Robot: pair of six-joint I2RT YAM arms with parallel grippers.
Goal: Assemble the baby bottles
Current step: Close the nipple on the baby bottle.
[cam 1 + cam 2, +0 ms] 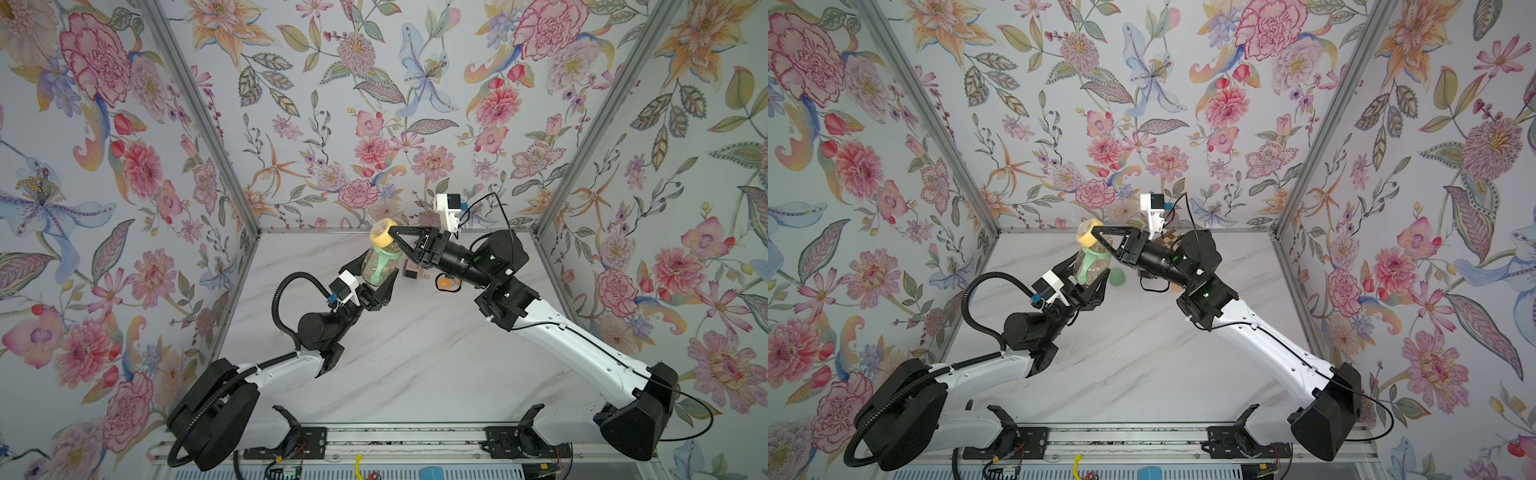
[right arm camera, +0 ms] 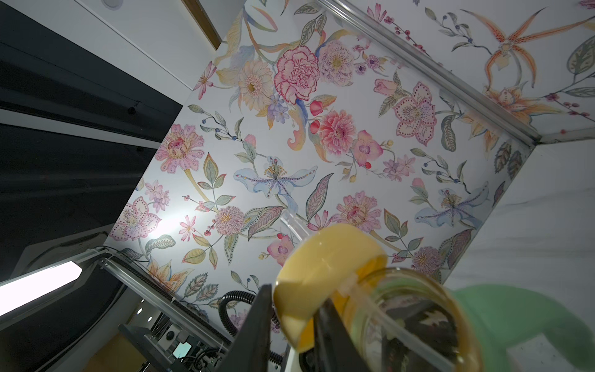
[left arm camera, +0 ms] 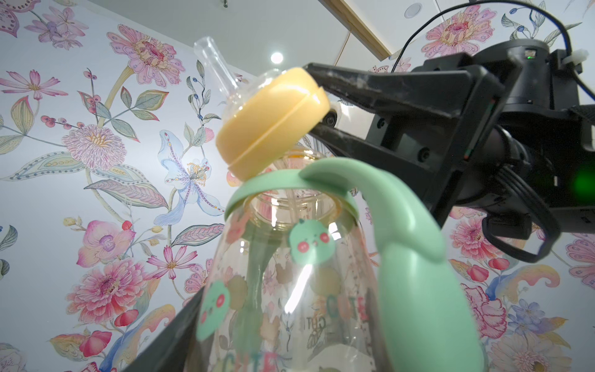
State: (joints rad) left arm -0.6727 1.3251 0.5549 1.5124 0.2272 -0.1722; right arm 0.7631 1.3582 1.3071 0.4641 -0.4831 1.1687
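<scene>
Above the far part of the marble table (image 1: 415, 353), your left gripper (image 1: 374, 275) is clamped on the clear bottle (image 3: 289, 306), which is off the surface and leaning, with the mint-green collar (image 3: 415, 257) around its neck. Your right gripper (image 3: 317, 98) has its jaws narrow on either side of the yellow nipple ring (image 3: 273, 119), crooked over the open mouth; whether they press it, you cannot tell. Your mint-green dome cap (image 1: 1118, 276) lies on the table nearby

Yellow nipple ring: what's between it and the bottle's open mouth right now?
Only a clear straw running from the nipple ring into the bottle, seen in the right wrist view.
</scene>
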